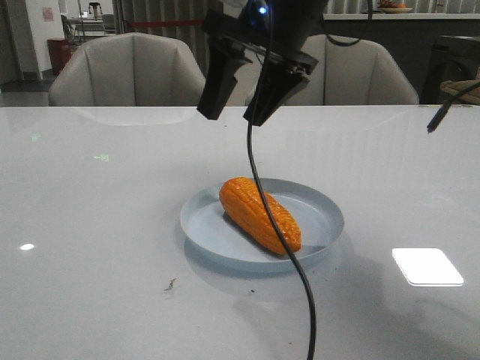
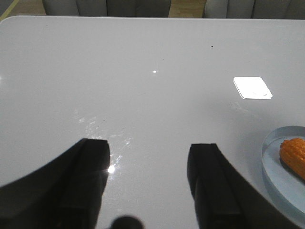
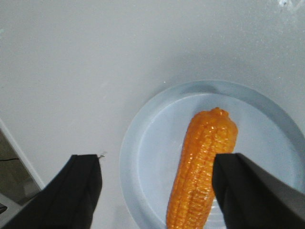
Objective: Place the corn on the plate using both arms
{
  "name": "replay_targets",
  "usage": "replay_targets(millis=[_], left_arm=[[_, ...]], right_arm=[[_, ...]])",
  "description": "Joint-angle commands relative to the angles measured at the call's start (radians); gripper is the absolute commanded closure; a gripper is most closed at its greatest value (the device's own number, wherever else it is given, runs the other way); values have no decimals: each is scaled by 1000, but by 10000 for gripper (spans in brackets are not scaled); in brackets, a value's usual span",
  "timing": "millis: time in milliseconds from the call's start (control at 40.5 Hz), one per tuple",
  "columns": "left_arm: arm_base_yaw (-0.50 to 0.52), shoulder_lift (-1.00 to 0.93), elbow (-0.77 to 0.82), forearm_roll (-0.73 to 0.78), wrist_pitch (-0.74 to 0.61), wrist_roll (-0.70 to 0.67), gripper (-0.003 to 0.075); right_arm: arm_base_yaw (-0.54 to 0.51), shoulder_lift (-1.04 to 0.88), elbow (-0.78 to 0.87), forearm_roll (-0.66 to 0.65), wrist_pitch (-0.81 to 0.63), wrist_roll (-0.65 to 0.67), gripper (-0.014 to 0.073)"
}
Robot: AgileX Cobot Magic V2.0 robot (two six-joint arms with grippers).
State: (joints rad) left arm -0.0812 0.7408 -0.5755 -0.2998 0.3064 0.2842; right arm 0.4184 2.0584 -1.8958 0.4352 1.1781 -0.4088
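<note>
The corn (image 1: 259, 214) lay on its side inside the plate (image 1: 330, 212), resting diagonally across the plate floor, touched by nothing; the placing step itself looked complete, and the step in hand was judged to be retreat after release. In the front view one pair of black fingers (image 1: 217, 79) hung spread and empty well above the corn, its cable (image 1: 300, 270) trailing down in front of the plate. In the right wrist view the right fingers (image 3: 83, 186) stood wide apart with nothing between them; the corn sat below them, nearer one finger than the other, clear of both. In the left wrist view the left fingers (image 2: 90, 176) were likewise spread and empty over bare tabletop (image 2: 143, 71), plate and corn off to the side beyond one finger, well apart. Next move, by judgement: lift both arms away without the cable dragging across the cob or plate rim, and leave the corn undisturbed
</note>
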Motion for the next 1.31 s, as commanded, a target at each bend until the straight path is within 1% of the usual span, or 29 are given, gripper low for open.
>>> replay_targets(millis=[0, 198, 420, 568, 667, 815, 988, 1087, 1161, 1285], left_arm=[[3, -6, -30, -16, -84, 3, 281], [3, -6, -30, -16, -84, 3, 281], [3, -6, -30, -16, -84, 3, 281], [3, -6, -30, -16, -84, 3, 281], [3, -6, -30, -16, -80, 3, 281], [3, -6, -30, -14, -48, 3, 281], [3, -6, -30, -14, -30, 3, 281], [3, -6, -30, -14, -30, 3, 281], [3, -6, -30, -14, -30, 3, 281], [3, -6, -30, -14, -30, 3, 281]], right_arm=[[-6, -65, -91, 39, 47, 22, 1], [-37, -118, -132, 39, 60, 83, 1], [-113, -273, -131, 17, 66, 85, 1], [-200, -392, -129, 12, 97, 87, 1], [-286, -472, -95, 10, 121, 89, 1], [-423, -604, 45, 10, 102, 92, 1], [-543, -784, 282, 10, 7, 83, 1], [-574, -899, 431, 10, -97, 42, 1], [-575, -991, 549, 10, -183, 4, 1], [-575, -1126, 735, 16, -269, -31, 1]])
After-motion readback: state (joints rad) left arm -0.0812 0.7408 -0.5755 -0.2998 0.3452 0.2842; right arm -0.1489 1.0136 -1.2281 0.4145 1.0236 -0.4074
